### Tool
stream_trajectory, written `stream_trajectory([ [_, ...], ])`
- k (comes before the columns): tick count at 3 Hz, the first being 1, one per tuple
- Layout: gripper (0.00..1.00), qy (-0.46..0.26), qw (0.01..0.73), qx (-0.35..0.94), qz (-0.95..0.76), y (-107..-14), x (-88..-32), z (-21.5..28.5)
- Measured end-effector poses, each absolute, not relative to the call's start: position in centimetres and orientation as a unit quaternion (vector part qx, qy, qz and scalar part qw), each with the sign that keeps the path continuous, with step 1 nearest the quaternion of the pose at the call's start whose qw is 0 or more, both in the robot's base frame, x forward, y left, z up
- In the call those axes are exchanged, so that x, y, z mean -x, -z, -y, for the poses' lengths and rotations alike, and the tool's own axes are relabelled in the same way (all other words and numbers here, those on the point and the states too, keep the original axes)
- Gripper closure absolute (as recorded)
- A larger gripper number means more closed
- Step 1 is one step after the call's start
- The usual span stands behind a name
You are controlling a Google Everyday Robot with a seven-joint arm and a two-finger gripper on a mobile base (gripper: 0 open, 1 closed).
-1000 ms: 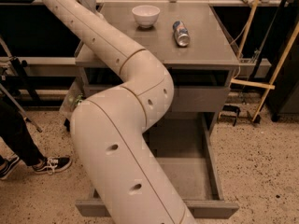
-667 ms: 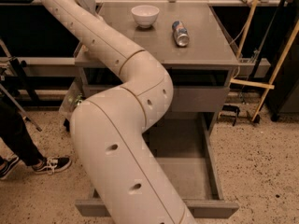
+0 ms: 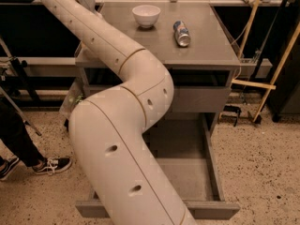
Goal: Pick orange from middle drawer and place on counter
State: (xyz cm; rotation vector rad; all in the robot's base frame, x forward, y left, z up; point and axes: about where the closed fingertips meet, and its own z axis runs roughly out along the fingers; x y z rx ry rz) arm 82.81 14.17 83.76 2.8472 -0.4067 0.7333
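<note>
One high camera, looking steeply down along the robot's own arm.
The single view sits above and close behind the arm [image 3: 122,139], which fills the near left. It faces forward over the open drawer [image 3: 187,172] to the surface [image 3: 206,43] farther off. The gripper lies behind the arm, unseen.

Grey counter [image 3: 206,48], white bowl [image 3: 146,15] at back, can [image 3: 181,33] lying near it, claw out of view
</note>
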Motion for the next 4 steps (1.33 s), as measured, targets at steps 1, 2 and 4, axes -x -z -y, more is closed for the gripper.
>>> stream_trajectory([
  [1,0.00,-0.282,0.087,-0.935,0.195,-89.4,-81.1,-12.6],
  [2,0.00,-0.341,0.064,-0.899,0.266,-97.9,-77.6,-11.8],
  [4,0.00,-0.376,0.007,-0.879,0.294,-102.1,-77.1,-11.3],
])
